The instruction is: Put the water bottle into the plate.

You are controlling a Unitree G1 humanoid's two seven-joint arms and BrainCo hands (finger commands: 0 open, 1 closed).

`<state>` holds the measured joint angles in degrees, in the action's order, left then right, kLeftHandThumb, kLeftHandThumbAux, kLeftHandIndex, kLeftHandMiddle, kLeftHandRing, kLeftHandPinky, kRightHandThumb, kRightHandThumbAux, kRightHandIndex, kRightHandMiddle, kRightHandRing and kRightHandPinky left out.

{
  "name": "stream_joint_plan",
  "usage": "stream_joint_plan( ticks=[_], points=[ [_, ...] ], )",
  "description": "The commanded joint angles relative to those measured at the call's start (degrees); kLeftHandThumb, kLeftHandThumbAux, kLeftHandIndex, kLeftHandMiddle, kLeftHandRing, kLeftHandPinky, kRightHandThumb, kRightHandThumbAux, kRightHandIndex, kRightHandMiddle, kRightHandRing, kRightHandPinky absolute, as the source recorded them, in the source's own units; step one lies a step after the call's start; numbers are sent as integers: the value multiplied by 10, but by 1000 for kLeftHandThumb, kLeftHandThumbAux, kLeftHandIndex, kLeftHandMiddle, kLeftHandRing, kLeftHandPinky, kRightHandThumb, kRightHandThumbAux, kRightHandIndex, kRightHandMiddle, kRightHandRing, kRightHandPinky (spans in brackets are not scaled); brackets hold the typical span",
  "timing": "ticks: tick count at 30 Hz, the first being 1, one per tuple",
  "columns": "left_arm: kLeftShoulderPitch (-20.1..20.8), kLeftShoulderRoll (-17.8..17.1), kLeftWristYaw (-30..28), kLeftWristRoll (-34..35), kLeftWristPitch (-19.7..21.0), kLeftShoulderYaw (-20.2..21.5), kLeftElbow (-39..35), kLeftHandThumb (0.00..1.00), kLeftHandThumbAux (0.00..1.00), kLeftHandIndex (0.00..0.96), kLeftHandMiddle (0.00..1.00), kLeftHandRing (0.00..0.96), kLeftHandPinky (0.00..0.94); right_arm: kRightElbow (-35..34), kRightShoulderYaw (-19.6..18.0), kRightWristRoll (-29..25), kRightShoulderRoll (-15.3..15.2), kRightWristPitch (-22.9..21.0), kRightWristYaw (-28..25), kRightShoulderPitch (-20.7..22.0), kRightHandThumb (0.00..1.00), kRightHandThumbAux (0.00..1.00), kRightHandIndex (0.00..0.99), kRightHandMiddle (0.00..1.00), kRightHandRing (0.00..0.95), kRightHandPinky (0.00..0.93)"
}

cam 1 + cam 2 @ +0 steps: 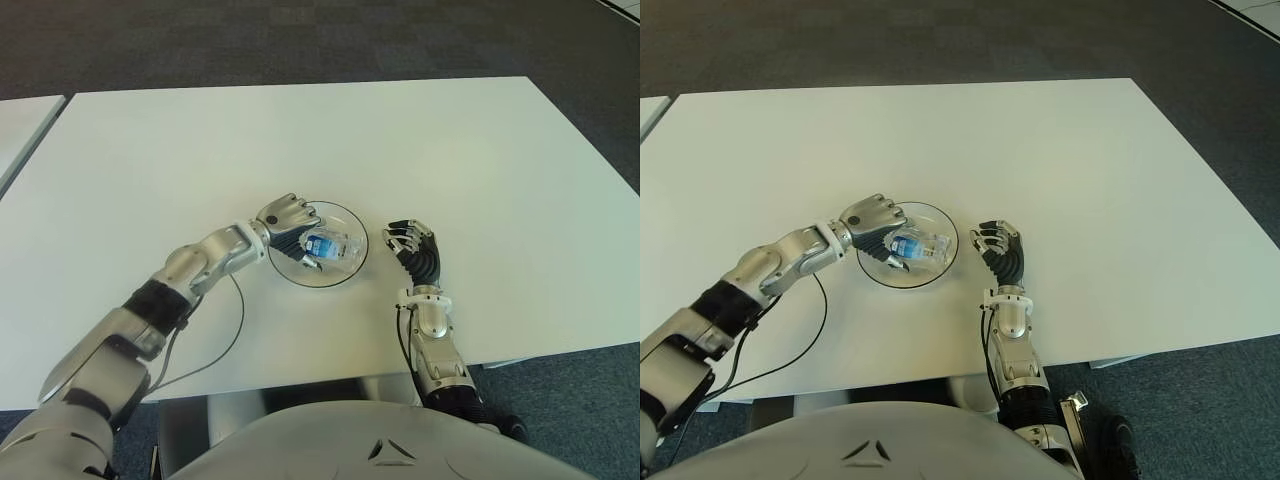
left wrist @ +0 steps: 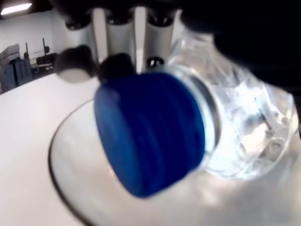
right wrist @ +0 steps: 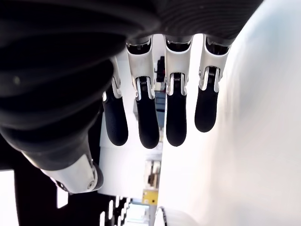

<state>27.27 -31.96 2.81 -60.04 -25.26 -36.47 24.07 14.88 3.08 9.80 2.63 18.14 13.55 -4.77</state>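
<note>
While you look down from the head camera, your right hand (image 1: 412, 243) shows nearest, above the near part of the white rectangular table (image 1: 460, 160), just to the right of the plate and holding nothing. Its own wrist view gives you 4 black-tipped fingers (image 3: 176, 120) hanging side by side, loosely extended and open; whether the hand touches the table you cannot tell.

Just left of it sits the round clear glass plate (image 1: 345, 270), set on the table near the middle of its near half. Your left hand (image 1: 286, 217) reaches in from the left over the plate's left rim, its fingers (image 2: 116, 63) wrapped around the small clear plastic water bottle (image 1: 333, 246) with the blue label. You see the bottle lying on its side within the plate's outline, its body pointing right across the dish. From the left wrist view, the bottle's dark blue screw cap (image 2: 149, 133) fills the middle, with the crinkled clear body behind it and the plate's rim curving beneath; you cannot tell whether the bottle touches the glass.

A thin black cable (image 1: 228, 340) loops on the table beside your left forearm. Beyond the table's far edge lies dark grey carpet (image 1: 300, 40).
</note>
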Motion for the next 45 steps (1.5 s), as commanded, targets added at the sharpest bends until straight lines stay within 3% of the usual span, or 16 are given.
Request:
stream_joint_plan(
  ticks=[1, 20, 25, 32, 33, 35, 39, 42, 45],
  points=[
    [27, 11, 24, -23, -15, -23, 43, 719, 697, 444, 854, 848, 877, -4, -2, 0, 2, -2, 2, -10, 705, 737, 416, 405, 383, 391],
    [72, 32, 83, -31, -22, -66, 156, 718, 700, 443, 876, 862, 871, -6, -9, -5, 0, -2, -1, -15, 705, 736, 417, 406, 386, 392],
    [70, 38, 107, -31, -16, -69, 169, 714, 701, 439, 832, 824, 803, -5, -10, -5, 0, -1, -1, -14, 706, 736, 418, 406, 386, 390],
    [62, 44, 151, -26, -11, -66, 186, 708, 702, 428, 698, 669, 616, -5, -9, -4, -1, 2, -2, -14, 704, 736, 418, 408, 388, 394],
    [63, 43, 153, -26, -14, -68, 187, 704, 704, 424, 608, 582, 535, -5, -8, -4, -1, 2, -2, -15, 704, 736, 417, 408, 388, 394],
    [64, 42, 155, -26, -17, -69, 190, 567, 681, 289, 401, 374, 366, -6, -7, -3, -1, 3, -2, -15, 704, 736, 417, 407, 388, 393],
    [70, 34, 159, -31, -30, -76, 189, 409, 643, 110, 134, 103, 102, -7, -7, -3, -1, 2, -3, -15, 703, 736, 417, 405, 387, 393],
    [73, 28, 167, -36, -38, -81, 186, 374, 542, 35, 44, 33, 33, -9, -6, -2, -1, -1, -3, -16, 703, 736, 417, 402, 384, 388],
    [75, 25, 178, -39, -40, -86, 186, 363, 467, 11, 14, 10, 10, -10, -6, -1, 0, -6, -2, -16, 703, 736, 416, 400, 381, 384]
  ],
)
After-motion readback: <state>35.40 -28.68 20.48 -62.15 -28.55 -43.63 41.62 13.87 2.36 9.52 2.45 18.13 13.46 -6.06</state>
